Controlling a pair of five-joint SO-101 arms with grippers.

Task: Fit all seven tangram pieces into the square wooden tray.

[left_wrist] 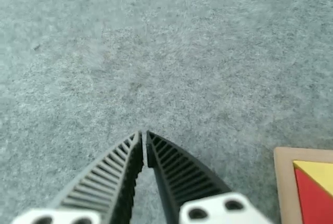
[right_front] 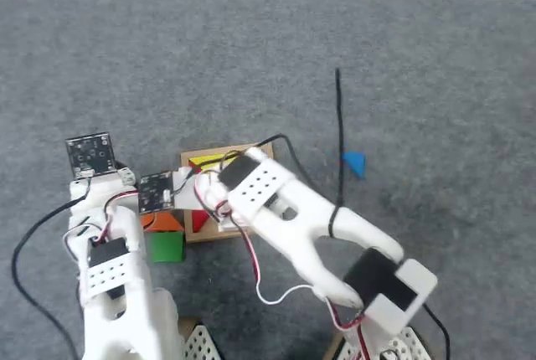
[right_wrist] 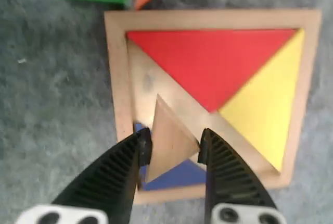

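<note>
Two loose pieces, green (right_front: 165,245) and orange (right_front: 163,222), lie at lower left of the high view, just left of the tray (right_wrist: 115,78). The left claw (left_wrist: 144,133) is clenched on nothing over bare carpet. At centre, the right claw (right_wrist: 175,135) hangs over the tray's blue piece (right_wrist: 171,178) and seems to clasp a tan triangle (right_wrist: 165,146). Its long axis runs along the jaws, apex toward red (right_wrist: 208,62). Far right, a blue triangle (right_front: 354,163) lies well apart; the right arm looks nearer.

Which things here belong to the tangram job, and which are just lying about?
Job: wooden tray, red triangle, yellow triangle, tan triangle, blue piece, green square, orange triangle, loose blue triangle.
Lying about: black cable, grey carpet.
</note>
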